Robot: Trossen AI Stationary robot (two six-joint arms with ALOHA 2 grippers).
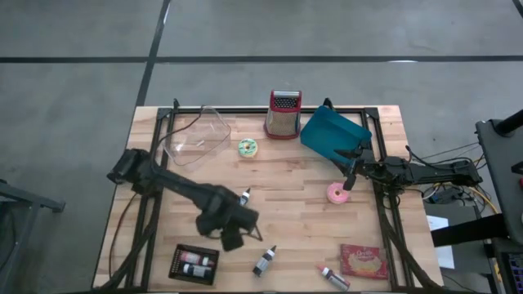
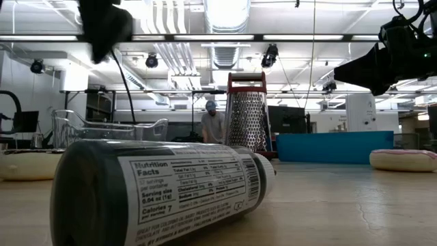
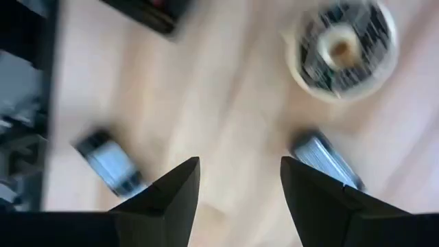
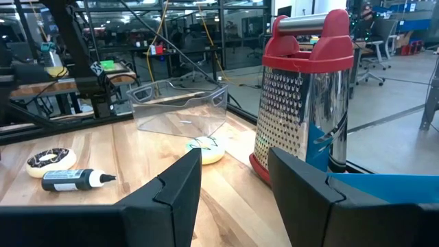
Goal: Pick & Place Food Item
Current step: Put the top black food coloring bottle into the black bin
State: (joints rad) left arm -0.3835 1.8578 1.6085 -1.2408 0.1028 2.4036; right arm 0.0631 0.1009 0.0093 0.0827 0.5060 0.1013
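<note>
While left gripper (image 1: 235,235) hovers open mid-table, pink donut (image 1: 337,193) near right edge — unheld

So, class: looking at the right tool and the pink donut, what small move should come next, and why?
Probably lower the right tool onto the pink donut: it hangs open beside the donut, holding nothing, by the blue tray.

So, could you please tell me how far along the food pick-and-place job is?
Two bottles lie in the black basket, but the clear container appears empty, and the green donut and pink donut lie on the table. Both claws are open and empty, left claw, right claw. Some picking remains.
</note>
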